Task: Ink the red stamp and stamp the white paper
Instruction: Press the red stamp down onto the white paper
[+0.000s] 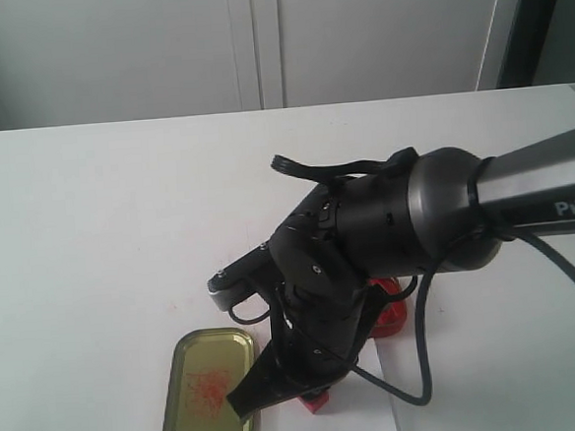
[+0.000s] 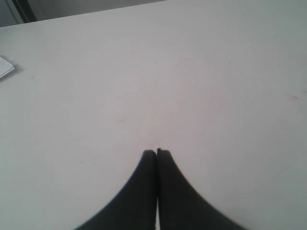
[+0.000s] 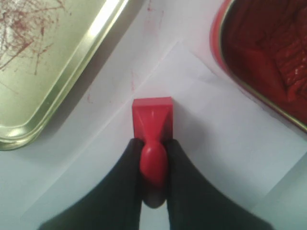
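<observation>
Gripping the stamp (image 3: 152, 117) by its knob in right jaws, pressing onto the paper (image 3: 216, 129) directly beneath; idling left jaws pinched together.

The red stamp (image 3: 152, 122) was a solid, glossy red against the plain white paper (image 3: 211, 124). Beside the paper, the lid (image 3: 48, 72) was pale gold, its inside scribbled with thin red smears and scratches. On the paper's other side, the tin (image 3: 216, 33) had a red wall and a gold rim, and held dark red paste. The tabletop (image 1: 90, 219) around the paper was white with a few faint red specks. The right gripper (image 3: 153, 143) and left gripper (image 2: 157, 152) were black. The arm (image 1: 541, 173) was grey with white lettering.
</observation>
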Controlling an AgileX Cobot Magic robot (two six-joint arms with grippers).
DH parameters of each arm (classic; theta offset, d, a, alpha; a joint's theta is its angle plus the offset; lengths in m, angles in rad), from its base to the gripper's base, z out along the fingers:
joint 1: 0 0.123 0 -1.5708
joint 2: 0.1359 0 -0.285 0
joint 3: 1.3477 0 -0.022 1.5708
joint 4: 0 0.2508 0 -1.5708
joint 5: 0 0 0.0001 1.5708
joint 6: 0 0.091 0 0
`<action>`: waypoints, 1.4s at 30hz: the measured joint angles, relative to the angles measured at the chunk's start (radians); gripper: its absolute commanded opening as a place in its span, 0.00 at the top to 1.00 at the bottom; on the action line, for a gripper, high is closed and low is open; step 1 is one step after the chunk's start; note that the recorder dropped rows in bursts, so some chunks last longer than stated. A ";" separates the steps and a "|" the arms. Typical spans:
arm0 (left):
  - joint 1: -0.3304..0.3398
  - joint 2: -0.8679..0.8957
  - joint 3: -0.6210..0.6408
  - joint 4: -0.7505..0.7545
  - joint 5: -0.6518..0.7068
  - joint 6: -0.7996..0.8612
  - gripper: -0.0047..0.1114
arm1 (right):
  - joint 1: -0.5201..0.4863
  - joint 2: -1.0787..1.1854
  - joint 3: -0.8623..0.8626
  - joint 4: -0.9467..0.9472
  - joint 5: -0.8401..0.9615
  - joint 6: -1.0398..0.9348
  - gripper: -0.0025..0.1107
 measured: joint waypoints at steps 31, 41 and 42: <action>0.000 0.000 0.000 0.000 0.000 0.000 0.96 | 0.000 -0.056 0.026 -0.038 -0.048 0.011 0.98; 0.000 0.000 0.000 0.000 0.000 0.000 0.96 | 0.000 -0.086 0.041 -0.109 -0.075 0.088 0.98; 0.000 0.000 0.000 0.000 0.000 0.000 0.96 | 0.000 -0.092 0.041 -0.121 -0.077 0.096 0.98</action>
